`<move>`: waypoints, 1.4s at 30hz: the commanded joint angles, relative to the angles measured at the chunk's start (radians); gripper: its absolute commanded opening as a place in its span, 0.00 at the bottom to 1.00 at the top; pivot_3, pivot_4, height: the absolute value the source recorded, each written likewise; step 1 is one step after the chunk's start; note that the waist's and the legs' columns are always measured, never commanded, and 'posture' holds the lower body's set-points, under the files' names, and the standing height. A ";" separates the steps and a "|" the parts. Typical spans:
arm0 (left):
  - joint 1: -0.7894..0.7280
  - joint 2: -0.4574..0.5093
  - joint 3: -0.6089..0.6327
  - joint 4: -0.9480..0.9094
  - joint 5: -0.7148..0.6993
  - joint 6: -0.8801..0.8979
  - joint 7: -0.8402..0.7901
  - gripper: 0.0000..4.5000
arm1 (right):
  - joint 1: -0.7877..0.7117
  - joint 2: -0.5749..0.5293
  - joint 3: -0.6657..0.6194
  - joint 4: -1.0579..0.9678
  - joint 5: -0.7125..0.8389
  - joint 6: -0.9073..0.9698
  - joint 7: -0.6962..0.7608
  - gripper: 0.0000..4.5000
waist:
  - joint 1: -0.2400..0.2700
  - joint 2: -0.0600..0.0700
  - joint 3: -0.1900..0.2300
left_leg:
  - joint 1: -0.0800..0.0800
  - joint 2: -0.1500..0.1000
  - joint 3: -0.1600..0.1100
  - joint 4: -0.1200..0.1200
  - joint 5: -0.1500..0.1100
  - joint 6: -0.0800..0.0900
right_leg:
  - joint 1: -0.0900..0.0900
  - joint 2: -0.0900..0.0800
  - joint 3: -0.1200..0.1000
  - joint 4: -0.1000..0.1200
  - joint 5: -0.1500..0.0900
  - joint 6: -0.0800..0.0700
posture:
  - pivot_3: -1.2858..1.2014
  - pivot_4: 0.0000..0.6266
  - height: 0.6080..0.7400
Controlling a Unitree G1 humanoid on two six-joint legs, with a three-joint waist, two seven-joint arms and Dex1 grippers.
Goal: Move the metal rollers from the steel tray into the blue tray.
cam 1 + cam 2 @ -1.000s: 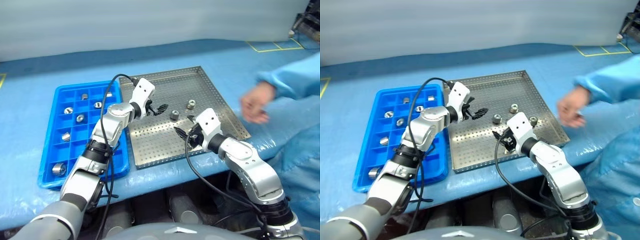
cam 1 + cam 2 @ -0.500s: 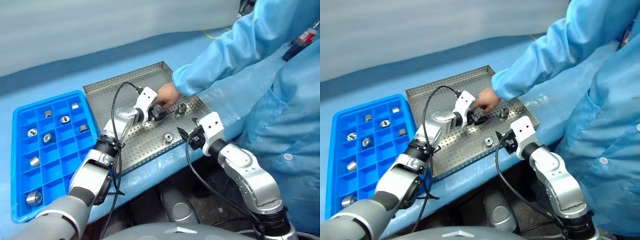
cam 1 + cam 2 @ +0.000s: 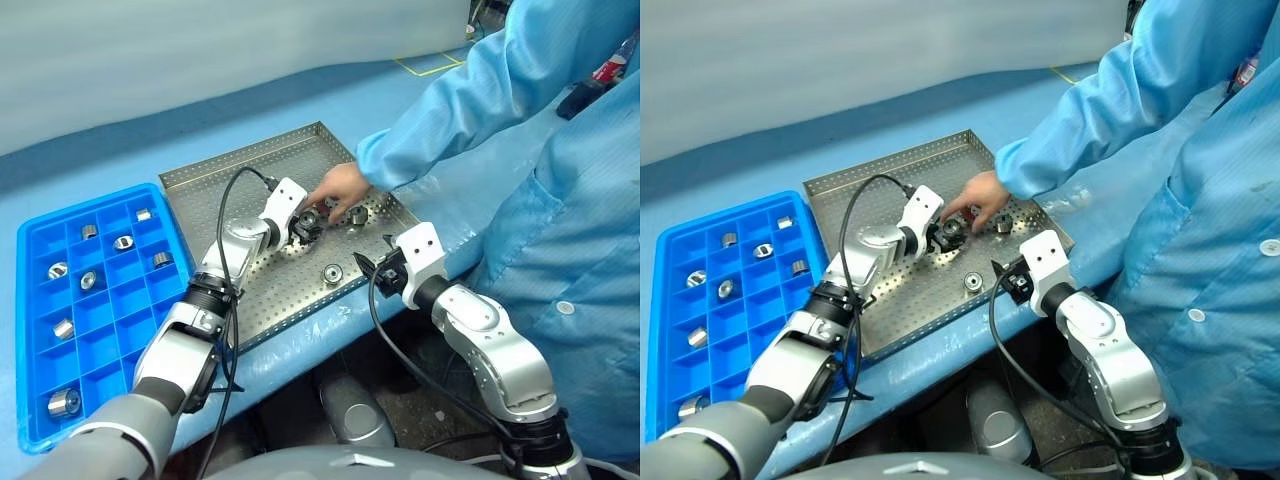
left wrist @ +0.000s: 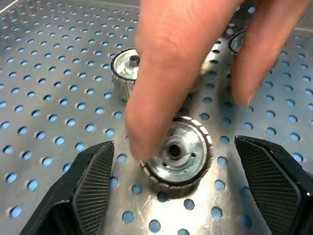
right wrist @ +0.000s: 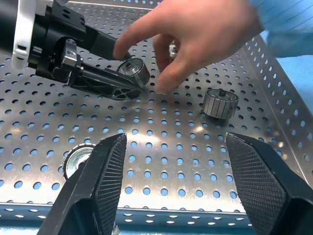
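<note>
The steel tray [image 3: 230, 185] lies in the middle, with the blue tray [image 3: 30, 310] to its left. My left gripper [image 4: 173, 147] is low over the steel tray and open. One of the metal rollers [image 4: 178, 159] lies flat between its fingers, untouched by them. A person's hand [image 4: 181, 63] rests its fingertips on that roller. Three more rollers [image 5: 220, 103] [image 3: 332, 273] lie on the tray nearby. My right gripper [image 5: 183, 196] hovers open and empty at the tray's near right edge. Several rollers [image 3: 123, 242] sit in the blue tray's cells.
A person in a blue coat [image 3: 540, 150] stands at the right, one arm stretched over the steel tray's far right part. The blue-covered table's front edge [image 3: 300, 335] runs just below both trays. A cable [image 3: 232, 200] loops up from my left wrist.
The camera has swung right. The person's hand has come from off the tray's right side onto the roller at my left gripper. My left gripper has sunk towards the tray.
</note>
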 commanded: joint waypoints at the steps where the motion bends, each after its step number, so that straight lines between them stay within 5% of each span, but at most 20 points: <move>1: 0.014 0.010 0.030 -0.100 -0.028 0.016 -0.031 0.95 | -0.017 0.005 0.002 -0.014 -0.005 -0.022 0.005 0.76 | 0.002 0.000 0.000 | 0.000 0.000 0.000 0.000 0.000 0.000 | 0.000 0.000 0.000 0.000 0.000 0.000 | 0.34 0.24 1.00; 23: 0.293 0.255 0.091 -0.683 -0.136 0.230 -0.129 0.95 | -0.061 0.008 0.021 0.025 -0.029 -0.036 0.029 0.76 | 0.029 0.001 0.000 | 0.001 0.001 0.001 -0.001 0.000 0.000 | 0.000 0.000 0.000 0.001 0.000 -0.001 | 0.36 0.24 1.00; 32: 0.268 0.203 0.178 -0.725 -0.232 0.363 -0.056 0.95 | -0.067 0.013 0.028 0.037 -0.041 -0.046 0.032 0.76 | 0.060 0.001 0.000 | 0.001 0.001 0.001 0.000 0.000 0.000 | 0.000 0.000 0.000 0.001 0.000 -0.001 | 0.36 0.24 1.00; 42: 0.120 0.376 -0.014 -0.630 -0.124 0.389 -0.147 0.95 | -0.051 0.055 0.033 0.052 -0.055 -0.082 0.007 0.76 | 0.056 0.001 0.000 | 0.002 0.000 0.001 -0.001 0.000 0.000 | 0.000 0.000 0.001 0.001 -0.001 -0.002 | 0.35 0.24 1.00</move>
